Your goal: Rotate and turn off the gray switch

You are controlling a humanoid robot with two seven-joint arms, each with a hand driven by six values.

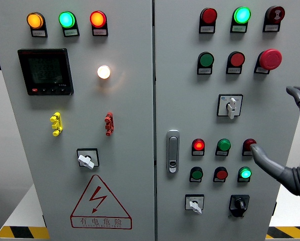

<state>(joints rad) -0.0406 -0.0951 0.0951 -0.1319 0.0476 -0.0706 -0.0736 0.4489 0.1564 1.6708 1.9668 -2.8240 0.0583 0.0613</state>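
The right hand (290, 145) comes in from the right edge, dark gray rubbery fingers spread apart and gripping nothing. One finger (255, 150) points left with its tip right at the dark red button (249, 145) in the right door's lower cluster — looks like touching, though it's hard to be sure. Another finger (298, 95) curls up higher by the edge, clear of the panel. The left hand doesn't show up anywhere.

The gray switch (231, 106) sits on the right door, on a square plate above those buttons and below the big red mushroom button (270, 59). Its knob points about straight down. The hand is well below and right of it, not on it.

Two more pale rotary switches: one low on the left door (87, 160), one low on the right door (194, 204), next to a black knob (239, 204).

Writing — the red-bordered warning triangle (100, 203) has a lightning bolt and the Chinese characters 有电危险. The small tags under the lamps are too tiny to read, and the meter display (45, 71) is dim.
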